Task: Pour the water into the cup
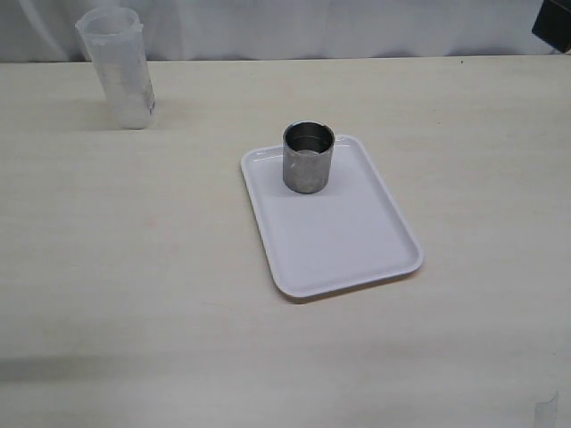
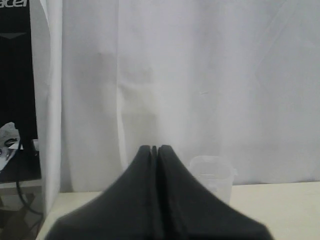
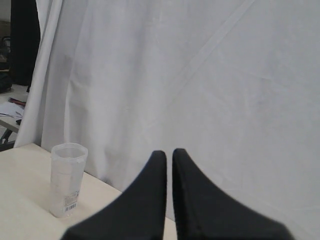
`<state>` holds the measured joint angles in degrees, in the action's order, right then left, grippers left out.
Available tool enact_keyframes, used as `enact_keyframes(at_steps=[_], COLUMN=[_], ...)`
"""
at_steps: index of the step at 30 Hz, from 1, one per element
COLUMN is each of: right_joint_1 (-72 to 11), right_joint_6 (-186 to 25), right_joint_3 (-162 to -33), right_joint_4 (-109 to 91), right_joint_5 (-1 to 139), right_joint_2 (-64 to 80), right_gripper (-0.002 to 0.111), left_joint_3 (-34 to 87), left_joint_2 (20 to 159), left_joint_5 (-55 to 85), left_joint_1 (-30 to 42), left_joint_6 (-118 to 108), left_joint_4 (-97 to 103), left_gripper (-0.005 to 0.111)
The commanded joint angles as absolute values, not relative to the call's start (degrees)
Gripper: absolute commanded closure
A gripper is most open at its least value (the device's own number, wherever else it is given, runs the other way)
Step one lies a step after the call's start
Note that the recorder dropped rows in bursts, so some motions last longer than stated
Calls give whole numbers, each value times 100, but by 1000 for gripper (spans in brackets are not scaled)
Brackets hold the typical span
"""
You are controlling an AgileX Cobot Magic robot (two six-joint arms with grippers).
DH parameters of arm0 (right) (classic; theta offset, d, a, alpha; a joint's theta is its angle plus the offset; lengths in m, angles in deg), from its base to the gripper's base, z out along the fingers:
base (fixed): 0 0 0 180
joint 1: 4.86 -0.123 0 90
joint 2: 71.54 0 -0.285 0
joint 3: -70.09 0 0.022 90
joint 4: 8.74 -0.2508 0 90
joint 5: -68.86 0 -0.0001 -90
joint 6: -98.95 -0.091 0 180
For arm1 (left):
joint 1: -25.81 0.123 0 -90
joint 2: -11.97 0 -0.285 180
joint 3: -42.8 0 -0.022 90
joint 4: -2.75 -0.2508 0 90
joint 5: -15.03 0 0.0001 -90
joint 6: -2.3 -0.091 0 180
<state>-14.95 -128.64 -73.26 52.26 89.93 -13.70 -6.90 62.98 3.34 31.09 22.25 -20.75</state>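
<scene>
The brushed-steel cup (image 1: 309, 158) stands upright on the far end of a white tray (image 1: 357, 241) at the table's middle. A translucent plastic beaker (image 1: 118, 71) stands at the far left; it also shows in the left wrist view (image 2: 216, 175) and the right wrist view (image 3: 67, 180). I cannot make out water in it. My left gripper (image 2: 154, 148) is shut and empty, held above the table facing the white curtain. My right gripper (image 3: 169, 154) is shut to a thin slit and empty, also raised. Neither gripper's fingers show in the exterior view.
A white curtain backs the table's far edge. A dark object (image 1: 553, 22) shows at the far right corner. In the left wrist view a dark monitor and clutter (image 2: 15, 100) lie beyond the curtain's edge.
</scene>
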Motion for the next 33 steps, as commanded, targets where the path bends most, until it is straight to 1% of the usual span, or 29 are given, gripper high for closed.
enact_keyframes(at_steps=[1,3,8,16,23,33], right_joint_1=[-1496,-1496,-1496,-1496,-1496,-1496], right_joint_6=[-12877,-12877,-12877,-12877,-12877,-12877], right_joint_3=[-7301,-7301,-7301,-7301,-7301,-7301], right_joint_4=[5192,5192,5192,5192,5192,5192], right_joint_5=[8995,8995,8995,8995,8995,8995], right_joint_2=[-1395,-1395,-1395,-1395,-1395,-1395], right_gripper=[104,104,104,104,104,104], left_joint_3=[-707,-707,-707,-773,-1780,-2311], left_joint_2=[6131,6046,5803,5112,3958,2935], left_joint_5=[748,889,1106,1961,1834,1939], left_joint_1=[3112,3112,3112,3112,3112,3112], left_joint_6=[1910,1615,-18,-70,93,130], left_joint_4=[-1997,-1652,-126,-112,-112,46], left_gripper=[107,107,107,107,107,107])
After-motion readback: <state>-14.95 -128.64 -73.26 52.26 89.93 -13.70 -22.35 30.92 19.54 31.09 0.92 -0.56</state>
